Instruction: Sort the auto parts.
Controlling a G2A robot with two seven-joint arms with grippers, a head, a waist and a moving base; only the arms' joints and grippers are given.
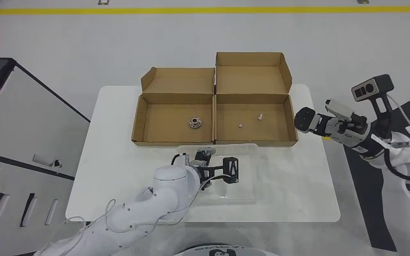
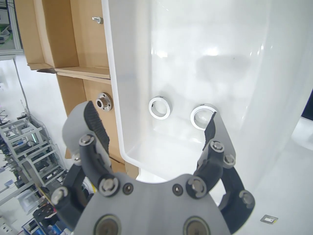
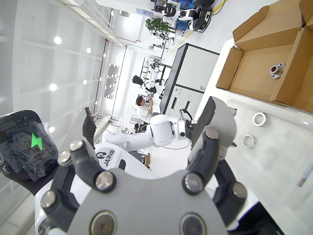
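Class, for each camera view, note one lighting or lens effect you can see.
Top view: even light on the table. Left wrist view: glare streaks on the glossy tray; the cardboard box bows. Right wrist view: ceiling lamps blaze; straight lines curve.

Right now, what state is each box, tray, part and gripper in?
Left box: open, holding one flanged hub.
Right box: open, holding two bolts.
Tray: holding two rings, lying flat.
Left gripper: open, empty, over the tray.
Right gripper: open, empty, beside the right box.

White table [image 1: 288, 205], grey cabinet [image 1: 32, 121] beside.
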